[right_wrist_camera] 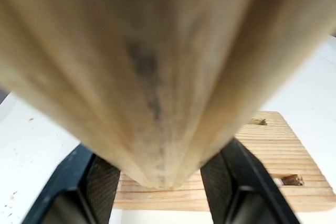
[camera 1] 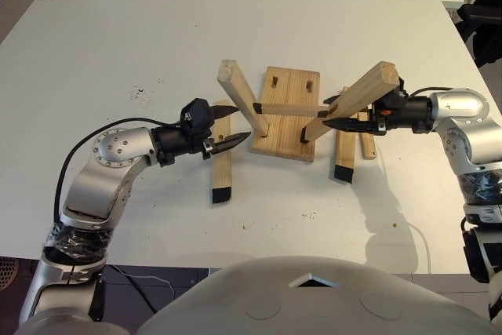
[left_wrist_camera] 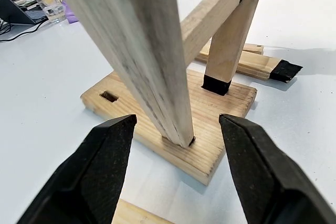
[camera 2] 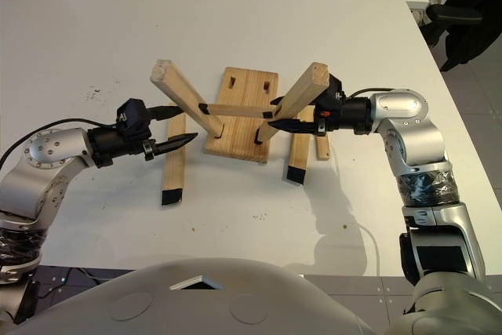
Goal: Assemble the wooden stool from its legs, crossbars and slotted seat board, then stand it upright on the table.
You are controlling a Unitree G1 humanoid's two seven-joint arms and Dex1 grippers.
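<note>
Currently seat board (camera 1: 284, 135) lies flat on bench (camera 1: 118, 52), two splayed legs socketed, crossbar (camera 1: 294, 107) between; right leg (camera 1: 357, 96) is clamped by right hand (camera 1: 333, 113); left hand (camera 1: 241, 121) is spread open astride left leg (camera 1: 241, 92). Next, left leg should be gripped low, then both squared upright.

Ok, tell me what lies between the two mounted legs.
A crossbar joins the left leg to the right leg; the left eye view shows it.

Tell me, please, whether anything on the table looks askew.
The left leg and right leg slotted into the seat board splay apart at their tops instead of standing straight, joined about midway up by the crossbar. Nothing looks spilled or broken.
</note>
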